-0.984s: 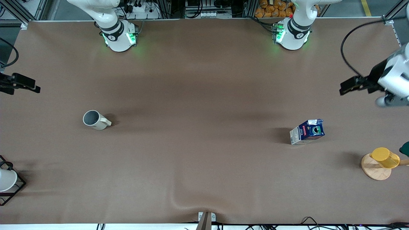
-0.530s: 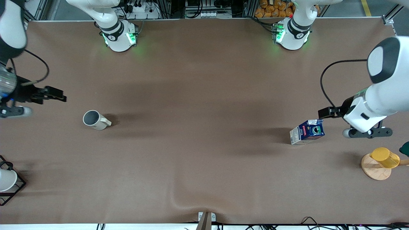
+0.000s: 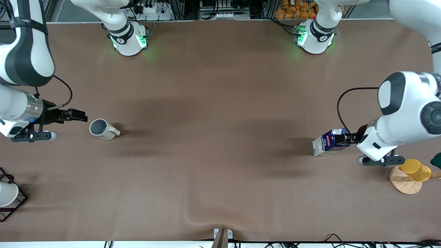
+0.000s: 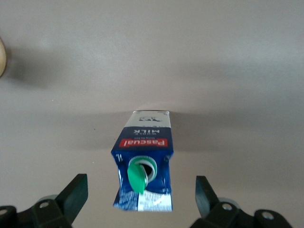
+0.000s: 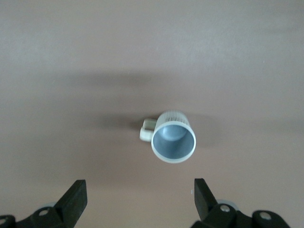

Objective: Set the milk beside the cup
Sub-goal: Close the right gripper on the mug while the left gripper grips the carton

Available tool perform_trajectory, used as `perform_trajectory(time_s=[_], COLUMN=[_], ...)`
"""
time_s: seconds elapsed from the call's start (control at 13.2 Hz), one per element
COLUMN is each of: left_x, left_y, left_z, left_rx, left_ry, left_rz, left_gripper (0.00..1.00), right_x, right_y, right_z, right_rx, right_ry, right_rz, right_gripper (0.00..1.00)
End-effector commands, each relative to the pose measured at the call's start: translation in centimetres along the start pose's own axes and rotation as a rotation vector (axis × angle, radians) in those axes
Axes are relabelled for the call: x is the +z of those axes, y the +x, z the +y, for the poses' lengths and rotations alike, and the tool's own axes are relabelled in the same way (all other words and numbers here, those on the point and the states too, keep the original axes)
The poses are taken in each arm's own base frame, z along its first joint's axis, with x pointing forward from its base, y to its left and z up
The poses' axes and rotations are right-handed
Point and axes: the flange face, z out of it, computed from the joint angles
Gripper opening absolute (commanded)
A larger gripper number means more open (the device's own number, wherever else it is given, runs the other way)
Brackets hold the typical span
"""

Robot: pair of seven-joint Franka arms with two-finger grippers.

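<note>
Under wide left tool [image 4: 137, 199]: upright blue milk [image 4: 143, 159], green cap seemingly flipped open.

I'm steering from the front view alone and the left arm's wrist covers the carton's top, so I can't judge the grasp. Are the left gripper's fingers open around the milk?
Observer: The left gripper is open; in the left wrist view the milk sits ahead of its fingers, untouched.
Operator: Is the cap shut?
Observer: The green cap is flipped open, with the spout's hole showing.
Operator: And the carton, upright?
Observer: Yes, it stands upright on the table.
Operator: What about the right gripper?
Observer: The right gripper is open too, with the cup just ahead of its fingers, upright and empty.
</note>
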Motion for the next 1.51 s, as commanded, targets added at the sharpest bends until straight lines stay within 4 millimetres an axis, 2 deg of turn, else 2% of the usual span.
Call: perform_trajectory(time_s=[0.0, 0.08, 0.3, 0.45, 0.53, 0.61, 0.68, 0.76, 0.83, 1.14, 1.36, 1.44], left_x=[1.6, 2.2, 3.6, 4.1, 4.2, 4.4, 4.9, 5.5, 5.8, 6.0, 6.3, 6.3], left_y=[-0.1, -0.2, -0.7, -0.8, -0.8, -0.8, -0.7, -0.8, -0.8, -0.8, -0.8, -0.8], left_z=[-0.3, -0.5, -0.2, -0.3, -0.3, -0.2, -0.2, -0.3, -0.3, -0.2, -0.4, -0.4], left_rx=[0.001, -0.001, 0.007, 0.008, 0.010, 0.010, 0.009, 0.010, 0.011, 0.015, 0.009, 0.008], left_ry=[0.024, 0.024, 0.030, 0.030, 0.031, 0.031, 0.031, 0.031, 0.033, 0.039, 0.039, 0.039], left_rz=[-0.018, -0.027, -0.051, -0.057, -0.059, -0.062, -0.070, -0.073, -0.071, -0.071, -0.078, -0.078], left_gripper=[1.00, 1.00, 1.00, 1.00, 1.00, 1.00, 1.00, 1.00, 1.00, 1.00, 1.00, 0.95], right_x=[5.6, 6.6, 10.3, 11.4, 12.5, 14.0, 16.3, 18.0, 18.0, 18.1, 17.9, 17.9], right_y=[-0.9, -0.6, 0.4, 0.4, 0.6, 0.9, 1.1, 1.3, 1.4, 1.0, 0.9, 1.0], right_z=[0.7, 0.4, 1.3, 2.9, 3.0, 3.3, 4.1, 5.6, 5.8, 3.4, 3.4, 3.1], right_rx=[0.102, 0.108, 0.299, 0.324, 0.326, 0.338, 0.366, 0.392, 0.393, 0.426, 0.434, 0.429], right_ry=[-0.001, -0.002, -0.006, -0.007, -0.009, -0.010, -0.011, -0.007, -0.009, -0.020, -0.020, -0.021], right_rz=[0.010, -0.005, -0.038, -0.058, -0.072, -0.079, -0.111, -0.119, -0.099, -0.109, -0.111, -0.109], right_gripper=[1.00, 1.00, 1.00, 1.00, 1.00, 1.00, 1.00, 1.00, 1.00, 1.00, 1.00, 1.00])
